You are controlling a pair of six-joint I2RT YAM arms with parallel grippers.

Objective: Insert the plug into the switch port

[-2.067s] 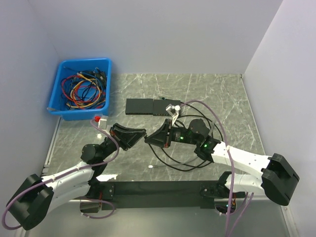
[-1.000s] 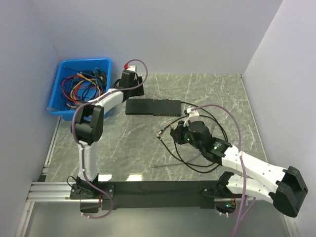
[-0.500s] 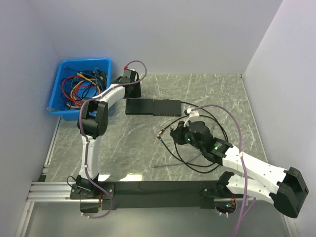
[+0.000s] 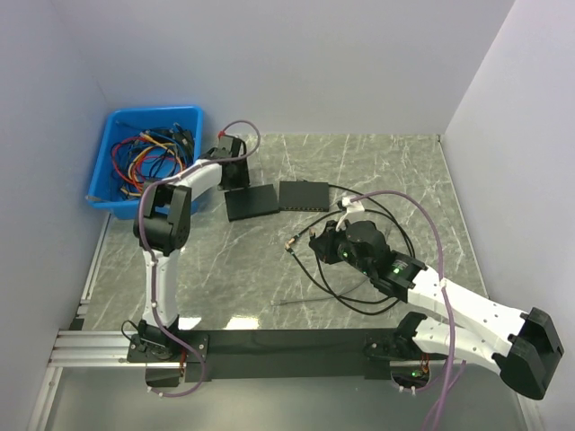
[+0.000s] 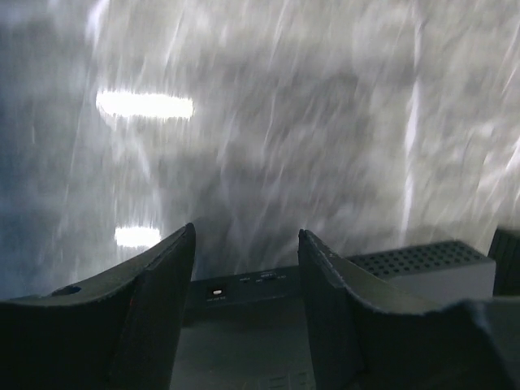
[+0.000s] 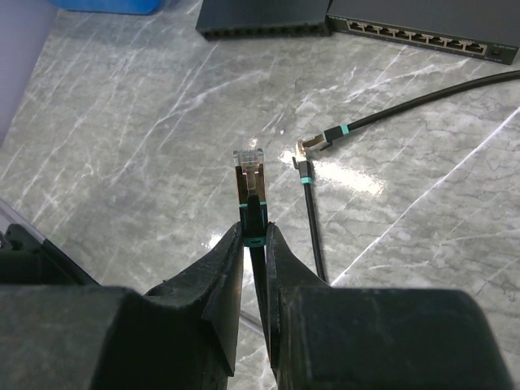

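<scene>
Plug (image 6: 248, 173) is held clear of the marble table (image 6: 122, 138), gripped just behind its body by the right gripper (image 6: 253, 236), whose jaws are pressed tight on it. It is well short of both switches. The right wrist view shows the port row on the right switch (image 6: 422, 28) and a second cable end (image 6: 313, 146) lying just beside the plug. The top view shows the left switch (image 4: 252, 202) skewed from its neighbour, and the blue bin (image 4: 144, 162) of cables. In the blurred left wrist view, the left gripper (image 5: 244, 244) has its jaws spread over that switch's edge. The switch's small white labels cannot be read.
</scene>
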